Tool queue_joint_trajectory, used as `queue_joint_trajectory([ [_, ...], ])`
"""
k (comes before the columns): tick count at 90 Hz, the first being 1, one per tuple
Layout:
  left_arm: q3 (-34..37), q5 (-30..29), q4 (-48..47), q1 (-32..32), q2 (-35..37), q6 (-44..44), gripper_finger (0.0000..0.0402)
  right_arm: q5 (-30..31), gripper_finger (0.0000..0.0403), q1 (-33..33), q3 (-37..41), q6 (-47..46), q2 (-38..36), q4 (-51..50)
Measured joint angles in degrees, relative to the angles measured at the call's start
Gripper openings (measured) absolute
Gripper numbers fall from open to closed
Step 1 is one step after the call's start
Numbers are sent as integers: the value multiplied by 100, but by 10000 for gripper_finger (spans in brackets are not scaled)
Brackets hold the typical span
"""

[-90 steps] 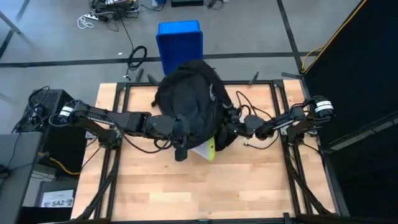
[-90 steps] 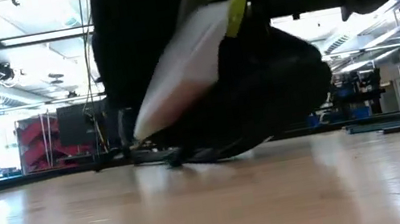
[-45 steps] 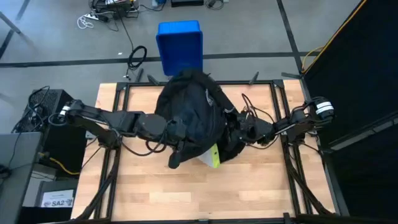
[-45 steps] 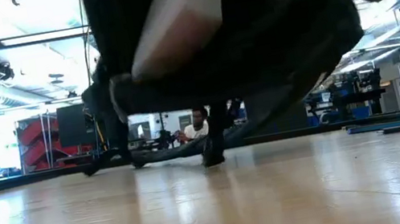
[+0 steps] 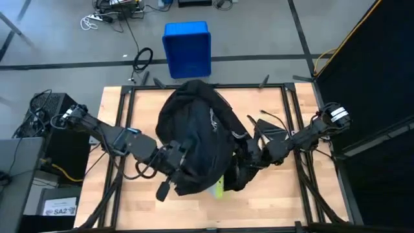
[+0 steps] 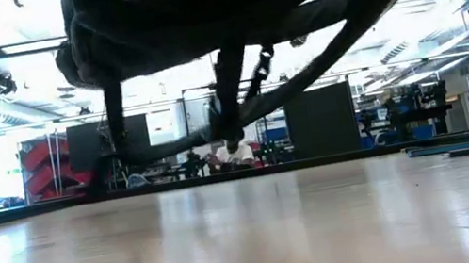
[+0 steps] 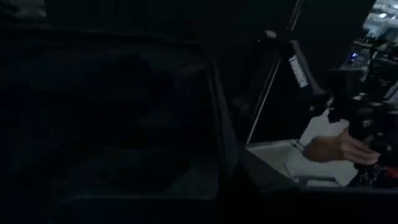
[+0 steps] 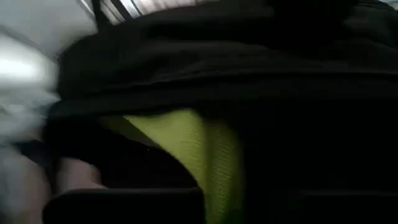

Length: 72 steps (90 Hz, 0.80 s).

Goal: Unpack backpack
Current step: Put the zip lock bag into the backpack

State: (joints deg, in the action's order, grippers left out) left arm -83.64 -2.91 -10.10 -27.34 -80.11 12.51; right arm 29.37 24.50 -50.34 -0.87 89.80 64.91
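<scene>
A large black backpack (image 5: 197,139) hangs lifted off the wooden worktop (image 5: 259,200), held between the two dark arms over the middle of the surface. From table height its dark underside (image 6: 224,9) fills the top of the frame with clear daylight beneath it, and loose straps (image 6: 233,93) dangle toward the wood without visibly touching it. A yellow-green item (image 5: 218,189) peeks out from under the pack's near edge; the right wrist camera shows the same yellow-green surface (image 8: 193,149) pressed among black fabric folds.

The left hand (image 5: 178,158) sits against the pack's left near side, buried in fabric; whether its fingers are wide, narrow or closed on cloth cannot be told. The right hand (image 5: 249,155) is pushed into the pack's right side among the straps, and its fingers are likewise hidden.

The left wrist camera looks past dark fabric to a pale flat object and a person's hand (image 7: 339,149) in the room beyond.

Beyond the far edge of the worktop, a blue bin (image 5: 187,47) stands on the grey floor, with cables (image 5: 142,58) lying to its left. People sit in the distant background of the low view (image 6: 229,156), seen under the hanging pack.
</scene>
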Motion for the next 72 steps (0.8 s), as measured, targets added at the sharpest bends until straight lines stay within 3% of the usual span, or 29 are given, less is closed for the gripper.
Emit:
queue_joint_trajectory([
  [14, 23, -191, -148, 32, -183, 0, 0, 817, 6, -416, -47, -217, 155, -1365],
  [31, 28, -445, -523, 156, -277, 1, 0, 950, 6, -981, -60, -1230, 181, -3513],
  [48, 29, -1323, -1309, 272, -295, -1, 0, 1122, 6, -1390, -62, -2065, 177, -5057],
  [59, 43, -1697, -1749, 365, -287, 17, 0, 536, 19, -1677, -62, -2498, 177, -5875],
  [72, 108, -1745, -1976, 476, -285, 20, 0, -516, 80, -1892, -56, -2616, 179, -6410],
])
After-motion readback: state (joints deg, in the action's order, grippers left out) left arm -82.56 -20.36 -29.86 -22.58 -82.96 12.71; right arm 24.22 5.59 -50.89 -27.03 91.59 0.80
